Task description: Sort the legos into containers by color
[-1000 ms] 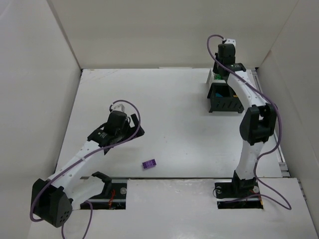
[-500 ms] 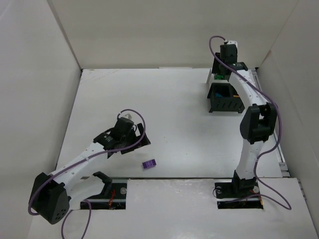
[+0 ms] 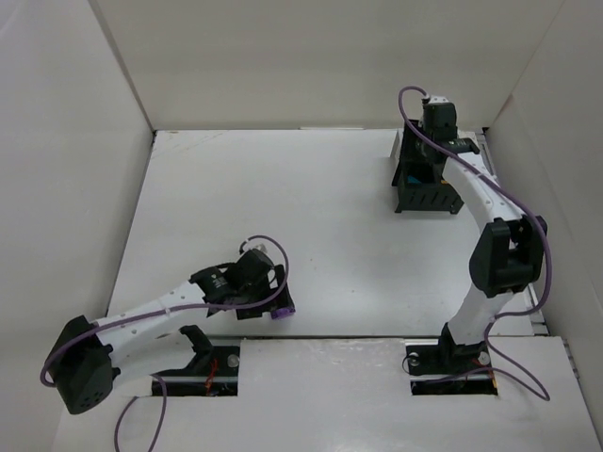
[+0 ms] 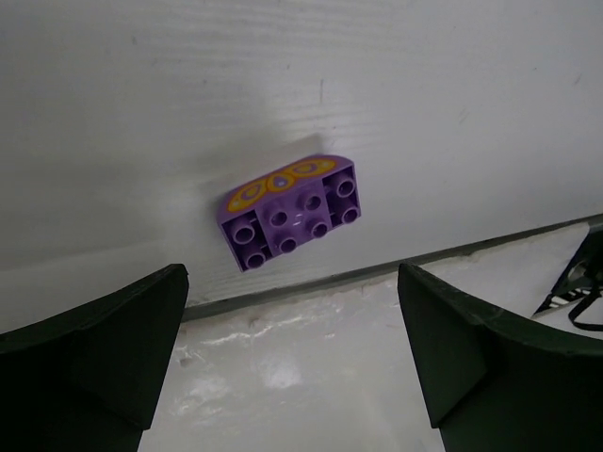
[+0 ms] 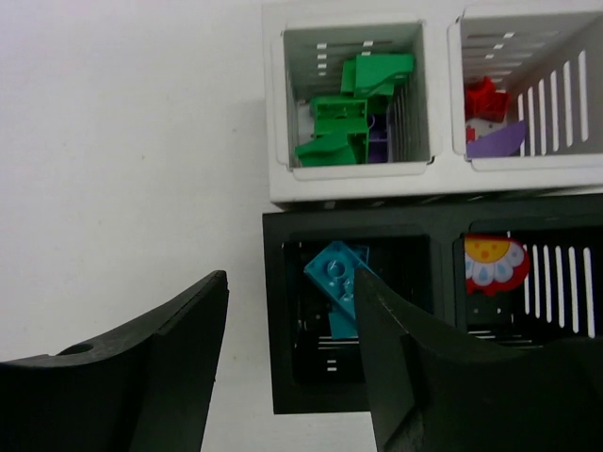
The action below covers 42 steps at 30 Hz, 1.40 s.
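A: Where is the left gripper (image 4: 292, 282)?
B: Low over a purple lego (image 4: 290, 211) on the table (image 4: 141, 94), jaws wide and empty.
A: And the right gripper (image 5: 292, 278)?
B: Parted, empty, above the containers (image 5: 350, 191).

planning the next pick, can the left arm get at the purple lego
Probably yes: the left pincer hangs open right above the purple lego, with nothing between them.
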### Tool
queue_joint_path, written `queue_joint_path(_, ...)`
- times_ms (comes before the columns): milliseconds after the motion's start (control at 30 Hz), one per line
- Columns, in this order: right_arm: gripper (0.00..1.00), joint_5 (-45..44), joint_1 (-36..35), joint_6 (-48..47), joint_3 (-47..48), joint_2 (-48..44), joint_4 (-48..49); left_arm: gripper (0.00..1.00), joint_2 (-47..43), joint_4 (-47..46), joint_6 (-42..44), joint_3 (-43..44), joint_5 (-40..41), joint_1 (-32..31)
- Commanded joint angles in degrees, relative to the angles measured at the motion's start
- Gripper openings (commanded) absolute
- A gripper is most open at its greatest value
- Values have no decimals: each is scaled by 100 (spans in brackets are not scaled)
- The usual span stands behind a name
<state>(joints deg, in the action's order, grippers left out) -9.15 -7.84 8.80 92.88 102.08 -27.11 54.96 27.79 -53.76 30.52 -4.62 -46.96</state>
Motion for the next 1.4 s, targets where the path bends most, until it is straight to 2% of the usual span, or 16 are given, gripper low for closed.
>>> queue_joint_path(0,61,194,-104,-27,-226,-338,347,91,137,490,-460,181,383,-374)
queue_joint_path(233,60,194,-104,26,-455,-505,400,86,998,983,-566,717,1068,-1025)
queue_joint_path(300,60,194,-104,26,-516,-505,400,82,1358,930,-322,858,1130,-1209)
queue_joint_path(500,60,194,-104,26,-517,-505,347,72,2096,930,93,1254,1411,-1360)
queue_joint_path(633,60,194,-104,26,-569,-558,347,70,2387,1052,173,1385,1648,-1360)
queue_joint_path(1067,59,458,63,26,-631,-558,347,32,3073,1167,586,1817,1886,-1685)
queue_joint_path(1133,59,458,63,26,-631,-558,347,32,3013,1115,638,1817,1886,-1685)
queue_joint_path(1167,59,510,63,26,-683,-558,399,36,3012,1062,638,1817,1886,-1685)
queue_joint_path(1300,59,510,63,-27,-684,-611,400,64,3012,1009,770,1878,2009,-1685)
queue_joint_path(1367,59,510,63,-27,-684,-611,347,71,3012,1009,770,1878,2132,-1685)
